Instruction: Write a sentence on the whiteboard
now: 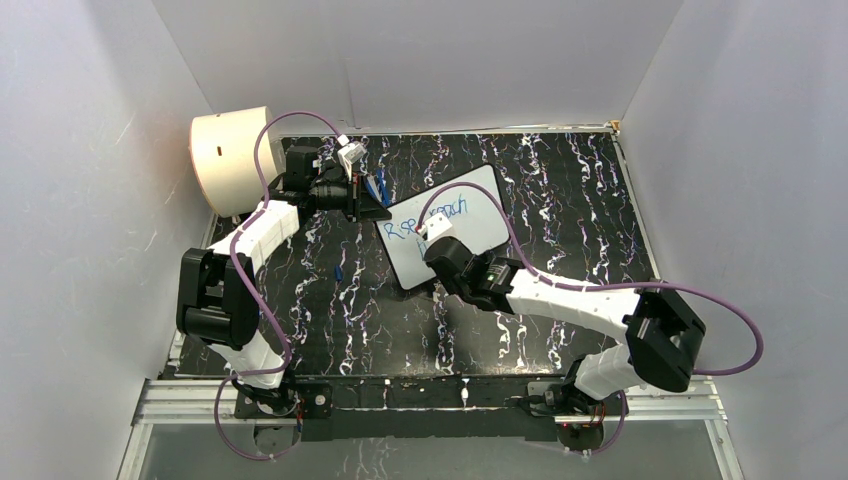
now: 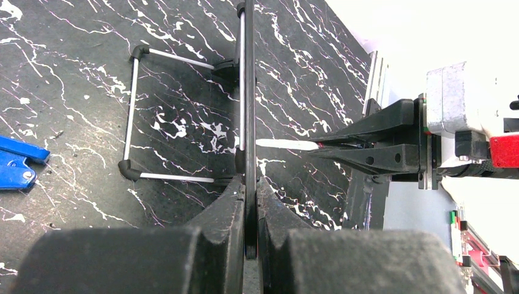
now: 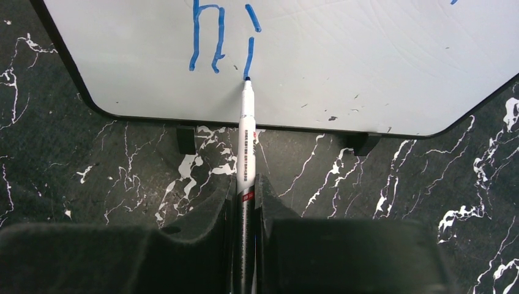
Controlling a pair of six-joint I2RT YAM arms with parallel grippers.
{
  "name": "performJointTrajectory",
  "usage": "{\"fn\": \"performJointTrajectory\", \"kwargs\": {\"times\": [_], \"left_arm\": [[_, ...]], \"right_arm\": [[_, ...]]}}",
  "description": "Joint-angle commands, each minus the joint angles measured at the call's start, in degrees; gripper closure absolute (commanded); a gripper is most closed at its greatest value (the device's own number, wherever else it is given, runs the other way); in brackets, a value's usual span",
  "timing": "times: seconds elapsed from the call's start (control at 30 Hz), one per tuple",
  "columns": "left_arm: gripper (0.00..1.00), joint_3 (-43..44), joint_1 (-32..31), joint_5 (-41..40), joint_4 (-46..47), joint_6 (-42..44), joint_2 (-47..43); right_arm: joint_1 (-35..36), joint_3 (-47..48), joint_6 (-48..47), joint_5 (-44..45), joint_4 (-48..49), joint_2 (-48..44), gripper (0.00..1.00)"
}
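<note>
The whiteboard (image 1: 470, 215) stands tilted on its wire stand (image 2: 131, 110) at mid table. Blue lettering of the sentence (image 1: 432, 217) runs across it, and the strokes "hi" (image 3: 214, 37) show on a lower line. My left gripper (image 2: 251, 184) is shut on the board's edge (image 2: 249, 92), seen edge-on, at the board's left side (image 1: 372, 207). My right gripper (image 3: 246, 180) is shut on a white marker pen (image 3: 246, 141). The pen's blue tip touches the board just under the "i". From the left wrist view the marker (image 2: 287, 145) sticks out of the right gripper's fingers (image 2: 367, 144).
A cream cylindrical drum (image 1: 235, 155) stands at the back left corner. A blue plastic piece (image 2: 18, 162) lies on the black marbled table (image 1: 560, 190) behind the board. White walls close in the table on three sides.
</note>
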Motion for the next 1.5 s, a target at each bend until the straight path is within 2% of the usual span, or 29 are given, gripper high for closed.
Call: {"fn": "performJointTrajectory", "kwargs": {"times": [0.0,0.37,1.47], "left_arm": [[1.00,0.8,-1.3,0.7,-2.6,1.1,-0.7],[1.00,0.8,-1.3,0.6,-3.0,1.2,-0.8],[1.00,1.0,-1.3,1.0,-2.9,1.3,-0.5]], "right_arm": [[-0.3,0.5,-0.2,2.8,2.8,-3.0,1.00],[-0.9,-0.7,-0.3,5.5,5.5,-4.7,1.00],[-3.0,0.9,-0.2,3.5,7.5,-1.5,1.00]]}}
